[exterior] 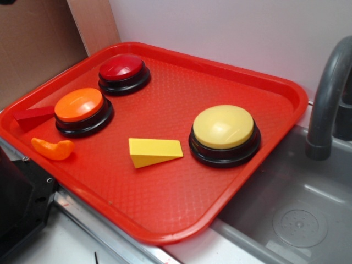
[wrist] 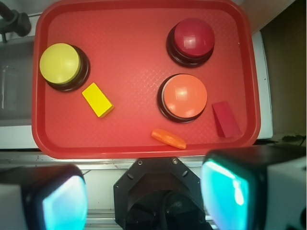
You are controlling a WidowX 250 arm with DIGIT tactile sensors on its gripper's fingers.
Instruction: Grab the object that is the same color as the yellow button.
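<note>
My gripper (wrist: 144,199) hangs high over the near edge of the tray (wrist: 139,43), jaws spread wide and holding nothing; both fingers show at the bottom of the wrist view with a broad gap between them. From there the wedge (wrist: 98,99) lies ahead and to the left in the wrist view, well apart from the fingers. Its long axis runs on a diagonal across that view, so I judge I'll need to turn the wrist to close across its short sides. It sits just beside the yellow button (wrist: 59,63), near but seemingly not touching.

The tray holds everything: wedge, yellow button, orange button (wrist: 184,95), red button (wrist: 193,37), a dark red block (wrist: 226,119) beside the orange button, and a small orange piece (wrist: 169,138) nearest the gripper.
</note>
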